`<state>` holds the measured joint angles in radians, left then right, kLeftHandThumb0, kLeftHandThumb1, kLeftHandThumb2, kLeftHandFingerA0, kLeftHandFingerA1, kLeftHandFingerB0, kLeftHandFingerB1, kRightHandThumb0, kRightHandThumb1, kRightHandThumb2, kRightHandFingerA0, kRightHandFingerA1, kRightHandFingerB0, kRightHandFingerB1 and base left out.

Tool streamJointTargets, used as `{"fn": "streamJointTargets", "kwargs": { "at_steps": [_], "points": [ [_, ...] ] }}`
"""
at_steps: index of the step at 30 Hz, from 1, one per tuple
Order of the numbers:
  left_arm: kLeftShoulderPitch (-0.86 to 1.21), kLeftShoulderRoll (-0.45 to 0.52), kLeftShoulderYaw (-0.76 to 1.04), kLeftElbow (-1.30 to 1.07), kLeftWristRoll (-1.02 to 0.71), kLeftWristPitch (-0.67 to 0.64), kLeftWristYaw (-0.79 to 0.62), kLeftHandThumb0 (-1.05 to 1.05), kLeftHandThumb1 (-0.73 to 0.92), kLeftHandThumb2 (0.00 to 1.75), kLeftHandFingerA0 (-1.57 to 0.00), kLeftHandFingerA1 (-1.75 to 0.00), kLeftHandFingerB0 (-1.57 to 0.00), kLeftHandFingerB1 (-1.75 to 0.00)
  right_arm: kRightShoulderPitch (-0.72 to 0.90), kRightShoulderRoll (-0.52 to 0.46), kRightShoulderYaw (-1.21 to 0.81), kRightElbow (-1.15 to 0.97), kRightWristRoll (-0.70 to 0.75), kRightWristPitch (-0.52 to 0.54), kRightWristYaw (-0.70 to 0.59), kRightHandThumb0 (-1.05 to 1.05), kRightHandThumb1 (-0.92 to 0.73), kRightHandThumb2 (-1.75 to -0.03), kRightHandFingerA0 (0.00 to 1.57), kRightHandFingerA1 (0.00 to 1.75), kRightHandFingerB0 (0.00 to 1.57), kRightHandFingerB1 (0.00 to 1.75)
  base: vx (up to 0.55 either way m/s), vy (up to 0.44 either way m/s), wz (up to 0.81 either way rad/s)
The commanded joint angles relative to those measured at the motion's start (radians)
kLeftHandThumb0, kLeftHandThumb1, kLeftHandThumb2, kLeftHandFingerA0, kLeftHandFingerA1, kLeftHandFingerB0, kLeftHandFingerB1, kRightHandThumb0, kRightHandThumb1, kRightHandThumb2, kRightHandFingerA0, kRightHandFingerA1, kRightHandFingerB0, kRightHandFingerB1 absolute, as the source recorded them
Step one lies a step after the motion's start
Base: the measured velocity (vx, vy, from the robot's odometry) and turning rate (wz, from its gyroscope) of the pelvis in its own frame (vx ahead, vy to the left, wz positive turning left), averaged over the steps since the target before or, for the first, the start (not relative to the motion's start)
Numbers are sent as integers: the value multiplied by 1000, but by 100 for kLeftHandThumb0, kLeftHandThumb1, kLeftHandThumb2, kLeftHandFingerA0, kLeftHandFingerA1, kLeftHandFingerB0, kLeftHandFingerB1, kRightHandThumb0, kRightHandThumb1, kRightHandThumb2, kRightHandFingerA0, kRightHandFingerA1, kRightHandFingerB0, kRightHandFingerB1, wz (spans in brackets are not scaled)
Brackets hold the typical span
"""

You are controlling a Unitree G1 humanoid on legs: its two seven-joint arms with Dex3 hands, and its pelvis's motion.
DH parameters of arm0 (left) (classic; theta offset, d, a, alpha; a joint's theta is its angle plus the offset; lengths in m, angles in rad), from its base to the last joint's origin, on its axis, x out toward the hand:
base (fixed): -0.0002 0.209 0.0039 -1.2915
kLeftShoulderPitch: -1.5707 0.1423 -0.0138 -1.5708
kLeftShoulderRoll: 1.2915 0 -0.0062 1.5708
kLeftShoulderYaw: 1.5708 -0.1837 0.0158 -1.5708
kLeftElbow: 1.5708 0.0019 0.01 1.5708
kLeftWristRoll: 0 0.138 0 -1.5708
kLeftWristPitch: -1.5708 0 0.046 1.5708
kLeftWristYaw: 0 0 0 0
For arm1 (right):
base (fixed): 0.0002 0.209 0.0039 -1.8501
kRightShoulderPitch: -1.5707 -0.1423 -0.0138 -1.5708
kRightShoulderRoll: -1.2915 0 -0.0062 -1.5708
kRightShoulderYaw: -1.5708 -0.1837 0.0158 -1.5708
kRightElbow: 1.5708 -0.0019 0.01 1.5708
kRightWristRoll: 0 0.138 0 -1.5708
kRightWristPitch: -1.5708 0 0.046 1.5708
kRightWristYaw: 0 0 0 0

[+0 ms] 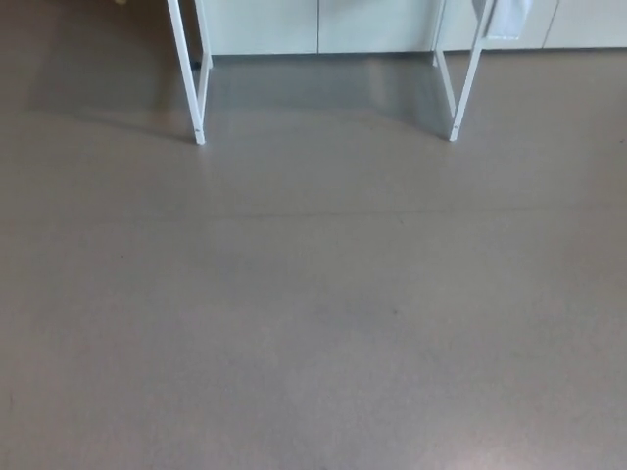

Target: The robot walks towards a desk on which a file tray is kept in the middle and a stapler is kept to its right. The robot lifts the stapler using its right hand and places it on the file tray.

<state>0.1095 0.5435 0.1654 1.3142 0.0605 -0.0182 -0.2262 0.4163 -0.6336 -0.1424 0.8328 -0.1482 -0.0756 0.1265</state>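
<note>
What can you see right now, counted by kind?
White leg frames: 2
White cabinet front along the back: 1
Pale hanging item, top right, too cropped to identify: 1
Total: 4

Nothing there could be read. The grey floor (313, 323), the white desk legs (199, 88) and the pale cabinet fronts (323, 24) behind them were all plain, with no word, number, label or brand mark to make out.
</note>
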Motion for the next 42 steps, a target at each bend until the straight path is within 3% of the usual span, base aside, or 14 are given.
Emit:
{"fn": "streamJointTargets", "kwargs": {
  "at_steps": [1,2,7,8,10,13,14,24,25,29,35,36,41,42],
  "points": [
    [-3,23,6,-2,-5,-22,6,-71,57,113,-38,-82,-24,-72,-9,-7,0,11,3,-12,3,-61,-74,-68,10,19,14,27,207,277,-22],
    [-3,24,9,-4,-8,-24,-2,-70,59,114,-37,-81,-23,-71,-21,-13,9,22,-3,7,16,-68,-59,-91,3,22,8,31,202,260,-13],
    [-3,27,-14,-10,13,-31,0,-70,59,114,-42,-83,-30,-74,-4,-20,2,-15,13,32,49,-63,-76,-62,2,22,10,25,130,123,1],
    [-4,27,-13,-10,10,-23,2,-71,58,114,-41,-83,-31,-75,-10,-27,14,-11,-2,45,50,-68,-60,-94,1,21,5,29,120,28,7],
    [-10,28,-18,-12,13,-19,3,-71,58,114,-40,-82,-30,-74,-19,-12,-7,17,23,16,46,-63,-76,-62,2,22,10,25,142,-28,11],
    [-12,26,-17,-11,7,-15,0,-71,59,114,-40,-82,-32,-74,-16,-24,6,-4,6,37,50,-67,-60,-93,1,21,5,29,156,-127,12],
    [-12,26,-18,-9,8,-17,1,-70,59,114,-40,-82,-31,-74,-19,-26,7,-10,5,43,54,-62,-76,-62,1,22,9,25,196,-205,10],
    [-12,26,-21,-10,5,-17,-5,-71,57,114,-41,-83,-28,-73,-16,-38,29,-22,-15,38,39,-66,-77,-62,3,23,11,26,190,-172,0],
    [-12,23,-17,-6,2,-19,3,-71,58,114,-44,-84,-30,-74,-20,-39,27,-16,-8,44,51,-69,-61,-95,1,22,6,29,144,33,-15],
    [-9,27,-28,-6,13,-31,5,-71,59,114,-42,-83,-27,-73,-42,-18,11,50,14,12,34,-65,-75,-62,2,23,11,26,145,110,-13],
    [-13,30,-34,-13,13,-19,5,-70,59,114,-42,-83,-33,-74,-12,-48,45,-48,-18,92,54,-73,-61,-94,0,18,12,31,221,185,-3],
    [-14,28,-20,-12,-2,-11,1,-70,59,113,-41,-83,-31,-74,-5,-41,38,-26,-13,37,33,-63,-79,-63,1,23,10,26,139,112,2],
    [-13,31,-28,-15,8,-14,-4,-74,60,115,-42,-83,-34,-76,-5,-28,20,-31,13,56,43,-69,-60,-95,0,19,6,29,164,34,8],
    [-14,32,-33,-13,13,-14,-4,-74,60,114,-41,-83,-33,-75,-4,-22,10,-26,24,46,40,-65,-76,-63,0,23,10,26,111,-51,5]
  ]
}}
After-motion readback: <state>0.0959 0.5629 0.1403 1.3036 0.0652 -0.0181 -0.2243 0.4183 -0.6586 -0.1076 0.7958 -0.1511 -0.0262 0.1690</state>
